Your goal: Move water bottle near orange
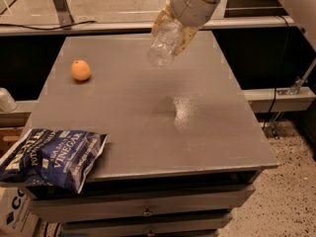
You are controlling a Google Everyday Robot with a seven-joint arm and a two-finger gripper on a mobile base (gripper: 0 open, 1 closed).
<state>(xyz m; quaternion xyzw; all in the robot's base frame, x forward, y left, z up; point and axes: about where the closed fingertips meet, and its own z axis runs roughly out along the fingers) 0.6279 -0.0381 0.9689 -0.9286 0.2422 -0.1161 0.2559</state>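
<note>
The gripper [174, 29] hangs from the white arm above the far middle of the grey table [148, 107]. It is shut on the water bottle [164, 45], a clear crinkled plastic bottle held tilted in the air, its base pointing down and to the left. The cap end is hidden in the fingers. The orange [81, 70] sits on the table at the far left, well to the left of the bottle and below it.
A blue chip bag [52, 158] lies on the table's front left corner, overhanging the edge. Drawers run under the table front. A metal rail and a black gap lie behind the table. A speckled floor is on the right.
</note>
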